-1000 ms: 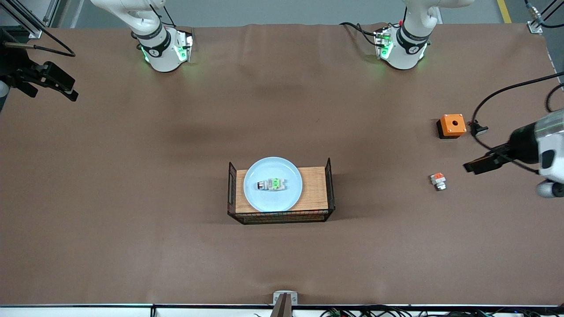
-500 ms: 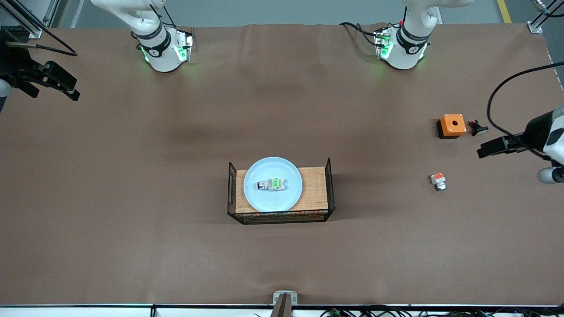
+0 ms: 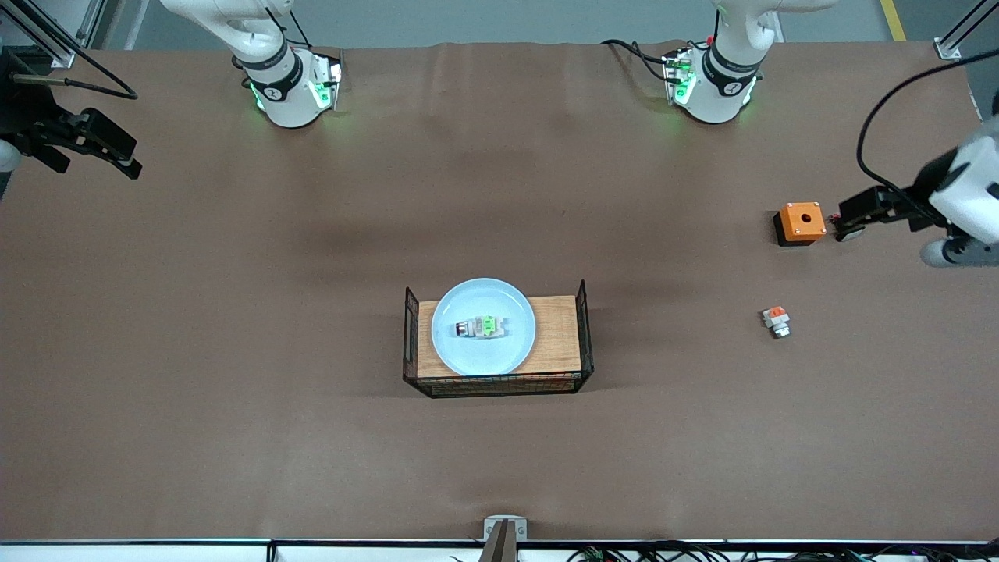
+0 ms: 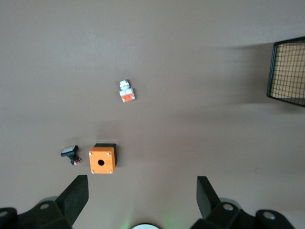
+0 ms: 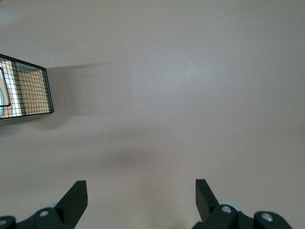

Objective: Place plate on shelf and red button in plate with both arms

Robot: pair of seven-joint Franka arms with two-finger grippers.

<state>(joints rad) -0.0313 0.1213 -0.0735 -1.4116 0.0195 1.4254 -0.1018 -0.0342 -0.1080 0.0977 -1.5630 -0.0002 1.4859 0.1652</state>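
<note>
We see the plate [image 3: 483, 326] on a wooden tray [image 3: 559, 334] with black wire ends, in the middle of the brown table [image 3: 312, 437]. The red button [image 3: 481, 328] lies flat in the plate's middle, its green patch up.

From the tray, at about two o'clock toward the left arm's end, sits an orange box [image 3: 801, 222] with a hole on top. A small black part [image 3: 849, 231] lies just beside it, at its three o'clock. A white piece [image 3: 776, 321] with an orange block lies alone at the tray's three o'clock, well apart.

The left gripper [image 3: 855, 212] hangs over the small black part — jaws spread wide, holding nothing. The right gripper [image 3: 117, 156] is up over the table edge at the right arm's end, at the tray's ten o'clock — jaws spread too, empty.

We can read no writing anywhere.
</note>
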